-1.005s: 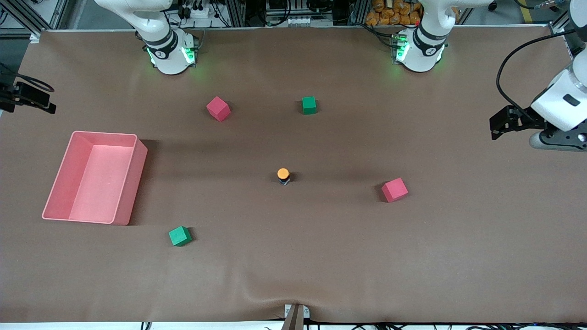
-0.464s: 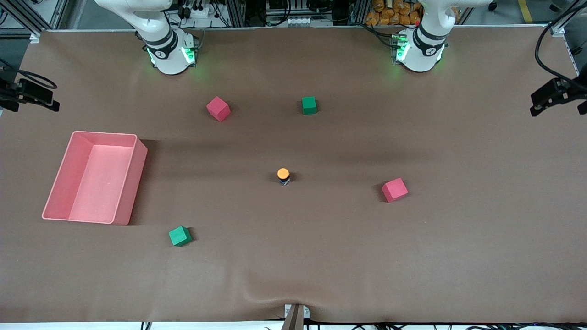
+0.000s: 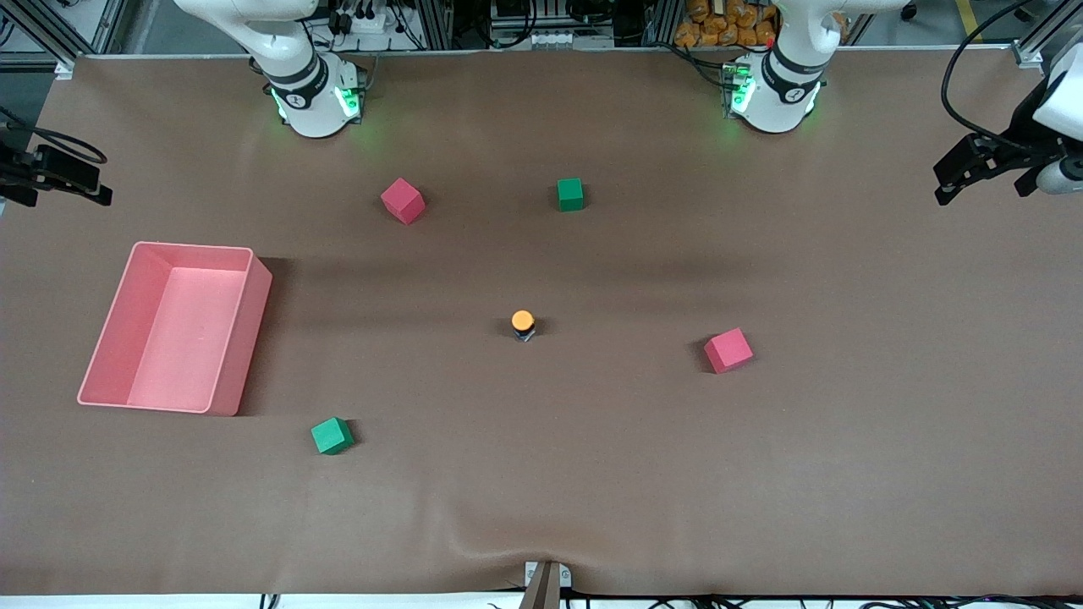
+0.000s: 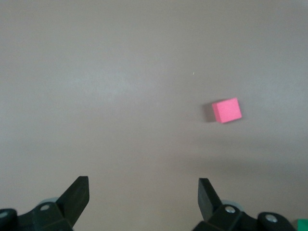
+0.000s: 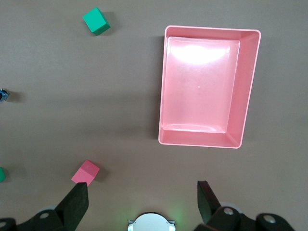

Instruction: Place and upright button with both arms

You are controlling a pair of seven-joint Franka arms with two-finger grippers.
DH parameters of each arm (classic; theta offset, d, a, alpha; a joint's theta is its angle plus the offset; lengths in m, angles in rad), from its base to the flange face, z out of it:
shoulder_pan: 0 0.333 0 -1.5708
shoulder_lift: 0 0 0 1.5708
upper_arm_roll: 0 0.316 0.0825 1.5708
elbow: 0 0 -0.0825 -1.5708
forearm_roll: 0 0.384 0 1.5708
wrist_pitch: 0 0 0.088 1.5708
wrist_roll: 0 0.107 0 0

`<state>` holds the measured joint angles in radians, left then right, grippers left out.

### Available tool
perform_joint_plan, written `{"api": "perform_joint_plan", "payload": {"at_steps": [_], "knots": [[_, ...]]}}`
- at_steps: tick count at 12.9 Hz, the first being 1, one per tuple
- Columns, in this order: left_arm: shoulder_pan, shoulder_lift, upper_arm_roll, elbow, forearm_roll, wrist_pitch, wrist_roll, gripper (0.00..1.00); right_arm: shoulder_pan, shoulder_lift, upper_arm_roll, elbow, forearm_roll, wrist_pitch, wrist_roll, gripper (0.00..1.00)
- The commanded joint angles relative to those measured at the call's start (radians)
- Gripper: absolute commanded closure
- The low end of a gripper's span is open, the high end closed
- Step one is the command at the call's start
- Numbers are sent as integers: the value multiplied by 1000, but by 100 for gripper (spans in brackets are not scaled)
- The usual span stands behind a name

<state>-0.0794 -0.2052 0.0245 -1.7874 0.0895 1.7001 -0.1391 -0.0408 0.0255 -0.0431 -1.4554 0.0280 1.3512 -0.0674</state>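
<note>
The button (image 3: 523,324) stands upright near the middle of the table, orange cap up, with nothing touching it. Only its edge shows in the right wrist view (image 5: 4,95). My left gripper (image 3: 949,179) hangs open and empty in the air over the left arm's end of the table. In the left wrist view its gripper (image 4: 143,195) has the jaws wide apart over bare brown table. My right gripper (image 3: 89,188) hangs over the right arm's end of the table. It shows open and empty in the right wrist view (image 5: 143,195).
A pink bin (image 3: 118,326) sits at the right arm's end, also in the right wrist view (image 5: 248,86). Two red cubes (image 3: 402,200) (image 3: 728,350) and two green cubes (image 3: 570,194) (image 3: 332,436) lie around the button. One red cube (image 4: 226,110) shows in the left wrist view.
My left gripper swung out toward the table's end, then came back a little and higher in the view. The right gripper and the button have hardly moved.
</note>
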Motion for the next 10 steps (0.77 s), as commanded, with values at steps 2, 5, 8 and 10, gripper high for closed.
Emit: {"api": "perform_joint_plan", "payload": {"at_steps": [2, 5, 8, 10], "knots": [[9, 58, 31, 71, -63, -27, 82, 0, -2, -1, -4, 9, 1, -4, -12, 0], [18, 63, 32, 77, -67, -27, 104, 0, 2, -1, -4, 7, 0, -4, -8, 0], [30, 66, 31, 74, -92, -30, 102, 0, 2, 1, -4, 7, -3, -4, -5, 0], [30, 66, 34, 71, -132, -33, 105, 0, -1, 4, -4, 7, -3, -3, -3, 0]]}}
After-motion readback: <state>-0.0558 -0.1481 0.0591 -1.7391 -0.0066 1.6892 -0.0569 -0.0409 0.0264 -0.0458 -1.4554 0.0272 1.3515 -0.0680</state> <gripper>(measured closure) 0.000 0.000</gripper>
